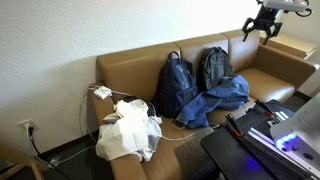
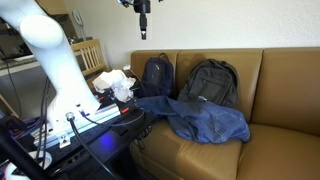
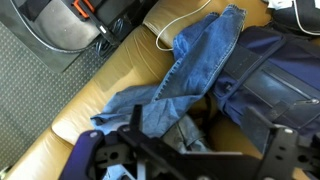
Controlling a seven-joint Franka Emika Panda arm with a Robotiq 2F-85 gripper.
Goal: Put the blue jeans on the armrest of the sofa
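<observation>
The blue jeans [image 1: 215, 100] lie crumpled on the seat of the tan sofa [image 1: 130, 65], in front of two backpacks. They also show in an exterior view [image 2: 195, 118] and in the wrist view [image 3: 190, 70]. My gripper [image 1: 262, 28] hangs high above the sofa's back, far above the jeans, open and empty. It also shows at the top of an exterior view [image 2: 143, 32]. In the wrist view its two fingers [image 3: 205, 140] stand wide apart with nothing between them. One sofa armrest [image 1: 290, 47] shows at the far end.
A dark blue backpack [image 1: 176, 85] and a grey backpack [image 1: 214, 68] lean on the sofa back. White plastic bags [image 1: 127, 130] sit on the sofa's other end, with a white cable beside them. A black robot stand [image 2: 90, 130] with cables is in front of the sofa.
</observation>
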